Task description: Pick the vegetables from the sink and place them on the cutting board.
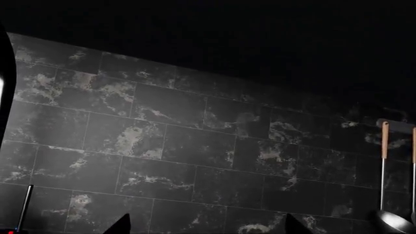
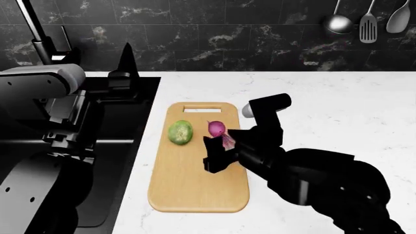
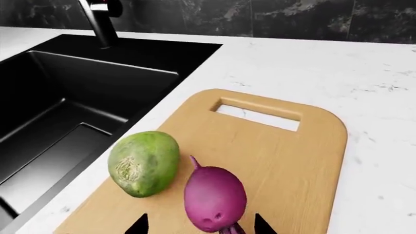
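Observation:
A round yellow-green ball lies on the tan cutting board (image 2: 195, 190) and, right of it, a magenta radish (image 2: 217, 128) is still just above the board. In the right wrist view the ball (image 3: 143, 163) and the radish (image 3: 215, 197) appear side by side near the board's slot handle (image 3: 258, 113). My right gripper (image 2: 221, 147) hovers low just in front and to the right of the radish. It is open, with its fingertips (image 3: 138, 225) wide on either side of the bulb's stem end and not touching it. My left gripper (image 2: 124, 63) is raised over the black sink (image 2: 133, 105), open and empty, facing the wall.
The tall faucet (image 2: 32, 29) stands at the sink's back left. Utensils hang on the dark marble wall at the far right (image 2: 367, 22), and a ladle (image 1: 392, 220) shows in the left wrist view. White countertop (image 2: 338, 107) surrounds the board.

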Robot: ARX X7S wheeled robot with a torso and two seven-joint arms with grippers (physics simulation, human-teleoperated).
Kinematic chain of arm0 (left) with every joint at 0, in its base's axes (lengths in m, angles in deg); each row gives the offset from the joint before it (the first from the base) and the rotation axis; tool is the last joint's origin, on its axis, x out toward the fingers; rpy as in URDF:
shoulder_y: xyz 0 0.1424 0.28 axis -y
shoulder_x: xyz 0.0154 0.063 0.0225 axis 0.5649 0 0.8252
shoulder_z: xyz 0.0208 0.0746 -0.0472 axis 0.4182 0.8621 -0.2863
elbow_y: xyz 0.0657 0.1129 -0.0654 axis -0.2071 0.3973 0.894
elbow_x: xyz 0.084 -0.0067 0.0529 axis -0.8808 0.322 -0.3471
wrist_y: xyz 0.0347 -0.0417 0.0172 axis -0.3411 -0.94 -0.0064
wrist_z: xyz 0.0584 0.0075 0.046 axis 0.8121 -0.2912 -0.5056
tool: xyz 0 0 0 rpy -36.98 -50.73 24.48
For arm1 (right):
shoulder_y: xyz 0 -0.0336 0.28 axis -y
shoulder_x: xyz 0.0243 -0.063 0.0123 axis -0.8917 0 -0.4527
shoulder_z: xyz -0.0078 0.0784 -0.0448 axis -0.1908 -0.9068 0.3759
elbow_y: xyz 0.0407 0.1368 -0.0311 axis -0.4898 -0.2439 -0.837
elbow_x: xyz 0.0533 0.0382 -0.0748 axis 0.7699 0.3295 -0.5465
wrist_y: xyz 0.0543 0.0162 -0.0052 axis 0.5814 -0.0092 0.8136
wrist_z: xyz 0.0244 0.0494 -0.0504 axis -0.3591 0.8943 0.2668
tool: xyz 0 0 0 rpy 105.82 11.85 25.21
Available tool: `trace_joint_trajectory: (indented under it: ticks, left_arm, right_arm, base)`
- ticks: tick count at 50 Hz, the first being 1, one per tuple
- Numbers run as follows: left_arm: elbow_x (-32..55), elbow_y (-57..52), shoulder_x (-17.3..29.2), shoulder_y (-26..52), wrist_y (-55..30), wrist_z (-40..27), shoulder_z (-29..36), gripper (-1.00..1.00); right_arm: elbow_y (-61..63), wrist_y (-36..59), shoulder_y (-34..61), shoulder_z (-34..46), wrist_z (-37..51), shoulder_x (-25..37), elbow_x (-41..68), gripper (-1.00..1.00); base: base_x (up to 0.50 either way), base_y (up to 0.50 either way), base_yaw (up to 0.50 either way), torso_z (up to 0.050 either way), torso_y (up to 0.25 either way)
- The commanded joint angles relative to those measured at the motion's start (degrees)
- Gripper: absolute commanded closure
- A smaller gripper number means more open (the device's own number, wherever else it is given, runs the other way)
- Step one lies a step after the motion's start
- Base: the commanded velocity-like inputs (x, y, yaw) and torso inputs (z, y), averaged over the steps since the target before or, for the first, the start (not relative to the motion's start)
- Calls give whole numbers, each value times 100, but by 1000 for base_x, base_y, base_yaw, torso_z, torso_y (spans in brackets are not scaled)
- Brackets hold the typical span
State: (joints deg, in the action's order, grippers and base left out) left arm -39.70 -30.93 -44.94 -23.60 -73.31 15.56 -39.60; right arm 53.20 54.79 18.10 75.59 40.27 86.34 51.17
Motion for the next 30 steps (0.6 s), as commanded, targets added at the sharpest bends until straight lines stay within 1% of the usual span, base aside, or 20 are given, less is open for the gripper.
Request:
trace_joint_trajectory:
  ticks: [1,15,24,26,30]
  left_arm:
    - [31,-3,23,0,10,-29,20,-100]
    - [40,36,44,1,51,-40,70,-100]
    - [61,7,62,-7,57,-67,91,-100]
    - [56,6,63,-8,63,-70,105,-100]
    - [21,22,59,-17,82,-82,157,-100]
  right_arm:
    - [169,-27,-19,28,15,94,21,-100]
    - [509,-12,30,-173,200,210,274,-100]
    - [1559,-189,167,-922,742,552,740,-100]
    - [1811,-292,136,-1036,797,634,685,-100]
    - [2517,-848,-139,-1085,574,815,-150,-100]
  base:
    - [0,0,0,0,0]
    - [0,0,0,0,0]
    - [0,0,0,0,0]
    - [0,0,0,0,0]
    - [0,0,0,0,0]
